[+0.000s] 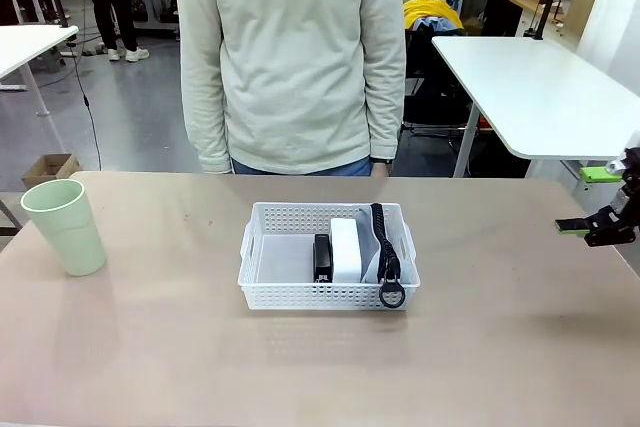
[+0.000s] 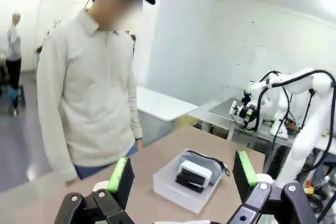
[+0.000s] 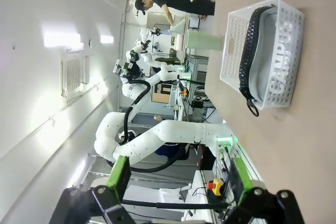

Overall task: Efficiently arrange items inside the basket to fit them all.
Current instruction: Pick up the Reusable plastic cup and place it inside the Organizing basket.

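my right claw (image 3: 179, 179) hangs with its fingers spread wide and empty, out at three o'clock from the white basket (image 1: 300, 296) in the front view. my left claw (image 2: 182, 178) is spread apart too, gripping nothing. the black stapler (image 1: 322, 257), white box (image 1: 346, 249) and grey pouch (image 1: 368, 265) stand side by side in the basket's three o'clock half, with the black strap (image 1: 384, 242) on top. the green cup (image 1: 66, 226) stands upright at nine o'clock, well apart from the basket.

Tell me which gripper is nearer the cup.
Left. The left gripper sits left of the basket, like the cup; the right gripper hangs at the far right, beyond the basket.
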Tool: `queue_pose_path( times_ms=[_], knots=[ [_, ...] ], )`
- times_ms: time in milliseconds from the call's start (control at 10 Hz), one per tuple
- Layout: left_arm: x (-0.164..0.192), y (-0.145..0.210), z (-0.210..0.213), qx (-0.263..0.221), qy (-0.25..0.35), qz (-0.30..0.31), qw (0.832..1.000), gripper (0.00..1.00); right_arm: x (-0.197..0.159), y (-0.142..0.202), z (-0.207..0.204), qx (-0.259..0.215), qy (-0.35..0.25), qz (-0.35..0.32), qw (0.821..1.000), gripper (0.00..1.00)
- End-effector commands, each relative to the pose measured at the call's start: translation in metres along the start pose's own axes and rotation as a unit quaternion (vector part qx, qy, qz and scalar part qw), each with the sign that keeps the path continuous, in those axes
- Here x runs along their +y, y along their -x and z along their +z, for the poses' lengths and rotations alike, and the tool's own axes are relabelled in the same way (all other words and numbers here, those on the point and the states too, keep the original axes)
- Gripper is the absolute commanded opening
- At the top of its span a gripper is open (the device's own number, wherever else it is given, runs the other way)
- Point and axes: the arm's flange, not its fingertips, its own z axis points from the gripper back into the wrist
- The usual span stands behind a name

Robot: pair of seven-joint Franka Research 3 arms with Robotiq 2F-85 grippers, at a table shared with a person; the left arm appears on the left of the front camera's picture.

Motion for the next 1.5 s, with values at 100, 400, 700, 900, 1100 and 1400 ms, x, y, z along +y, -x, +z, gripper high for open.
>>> queue_pose_path(
  times_ms=[100,400,700,900,1100,1400],
  knots=[
    [0.005,0.014,-0.03,-0.134,-0.087,-0.066,0.985,1.0,0.004,0.002,0.002,0.0,-0.005,0.007,1.0,1.0],
    [0.008,0.011,-0.013,-0.077,-0.047,-0.045,0.995,1.0,0.004,0.002,0.002,0.0,-0.005,0.007,1.0,1.0],
    [0.042,0.057,-0.024,0.042,0.002,-0.122,0.992,1.0,0.004,0.002,0.002,0.0,-0.005,0.007,1.0,1.0],
    [0.068,0.08,-0.01,0.186,0.062,-0.151,0.969,1.0,0.004,0.002,0.002,0.0,-0.005,0.007,1.0,1.0],
    [0.078,0.092,0.014,0.243,0.056,-0.149,0.957,1.0,0.004,0.002,0.002,0.0,-0.005,0.007,1.0,1.0],
    [0.093,0.144,0.014,0.226,0.05,-0.131,0.964,1.0,0.004,0.002,0.002,0.0,-0.005,0.007,1.0,1.0]
  ],
)
